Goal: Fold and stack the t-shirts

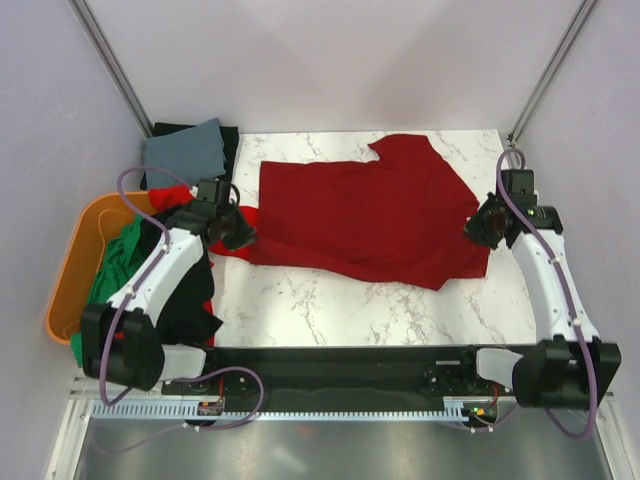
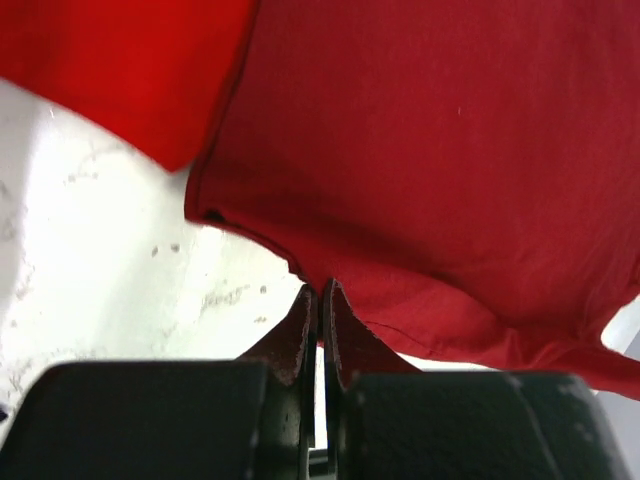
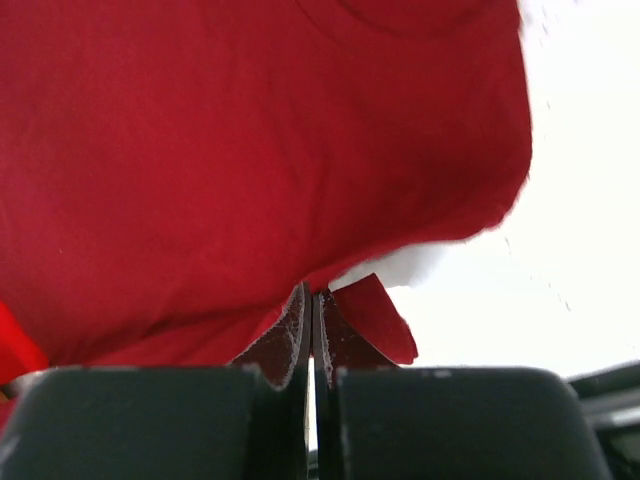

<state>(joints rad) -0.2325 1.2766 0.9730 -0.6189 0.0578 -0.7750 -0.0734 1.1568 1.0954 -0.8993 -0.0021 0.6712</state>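
Left wrist view: the left jaws are pressed together with only a hairline slit between them. The hem of the dark red t-shirt enters at their tips, so they read as clamped on that hem. Beyond the tips the cloth fans away and to the right. To the left of the tips lies bare bench. Farther out on that side a bright red t-shirt appears to run under the dark red edge.

Right wrist view: the right jaws are likewise closed, with a fold of the same shirt's edge caught at the tips. A small flap hangs just to the right of them. The cloth spreads ahead and to the left; the bench is bare to the right.

Top external view: the two holds sit at opposite ends of the garment, which lies spread across the bench between them. This two-point grip is probably chosen so the edge can be carried over as one straight fold without bunching.

Outward of the left jaws, an orange tub and the bench edge beside it carry a green shirt and a black shirt in a heap, apparently awaiting folding. Beyond the left jaws, at the far corner, a grey-blue folded cloth rests on black cloth, a likely stacking site.
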